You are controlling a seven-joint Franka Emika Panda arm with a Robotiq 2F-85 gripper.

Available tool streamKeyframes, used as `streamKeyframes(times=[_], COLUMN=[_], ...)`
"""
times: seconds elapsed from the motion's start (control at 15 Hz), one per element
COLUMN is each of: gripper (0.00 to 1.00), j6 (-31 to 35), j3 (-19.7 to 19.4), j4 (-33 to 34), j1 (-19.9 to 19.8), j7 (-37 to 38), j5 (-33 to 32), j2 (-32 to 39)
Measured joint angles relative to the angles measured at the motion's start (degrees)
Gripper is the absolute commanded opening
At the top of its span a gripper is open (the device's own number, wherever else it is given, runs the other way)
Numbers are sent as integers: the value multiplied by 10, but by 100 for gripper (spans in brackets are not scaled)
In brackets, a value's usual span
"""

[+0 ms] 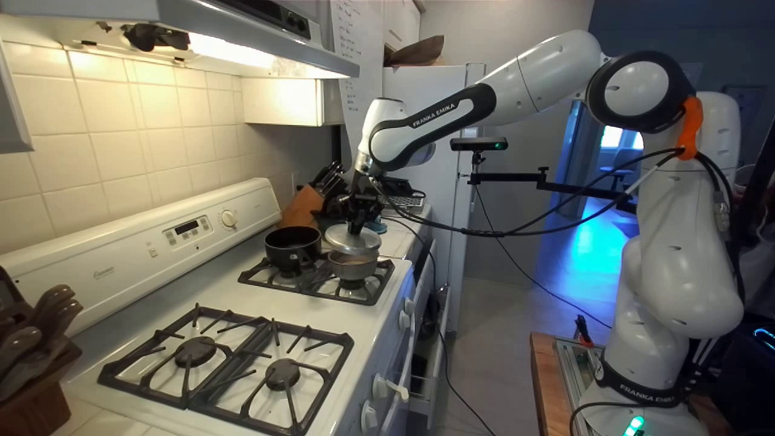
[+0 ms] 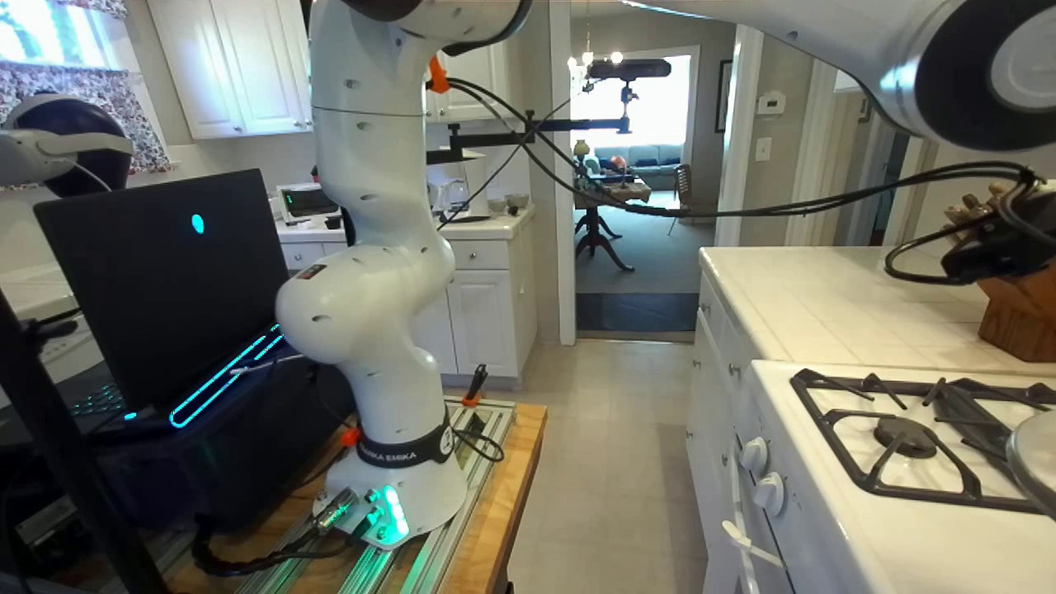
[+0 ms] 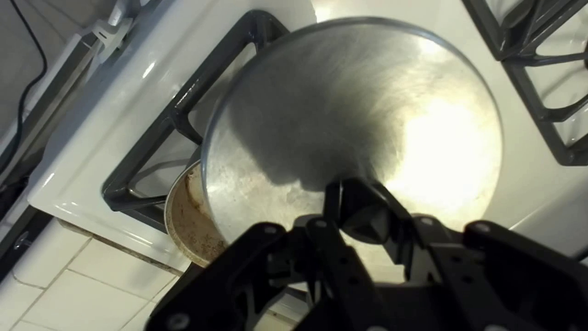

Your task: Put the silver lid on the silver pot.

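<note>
The silver lid (image 1: 348, 242), a shiny round disc, hangs slightly tilted over the silver pot (image 1: 353, 269) in an exterior view. My gripper (image 1: 356, 229) comes down from above and is shut on the lid's dark knob (image 3: 367, 225). Seen from the wrist, the lid (image 3: 294, 105) fills the middle and lies off to one side of the pot (image 3: 195, 220), whose stained inside shows at the left. Whether lid and rim touch, I cannot tell. A grey curved rim, likely the lid (image 2: 1038, 458), enters at the right edge of an exterior view.
A black pot (image 1: 293, 248) stands on the neighbouring burner, close beside the lid. Under the silver pot lies a burner grate (image 1: 387, 281); another grate (image 1: 227, 363) is nearer. The knife block (image 1: 301, 207) stands behind the stove. The range hood (image 1: 339, 63) juts out above.
</note>
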Motion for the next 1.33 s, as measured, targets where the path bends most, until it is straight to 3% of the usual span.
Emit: streamKeyframes(times=[1.33], gripper=[6], j6=[-11], j3=[-20], j4=[84], j1=[-39], j7=[-9], j5=[39], j2=[95])
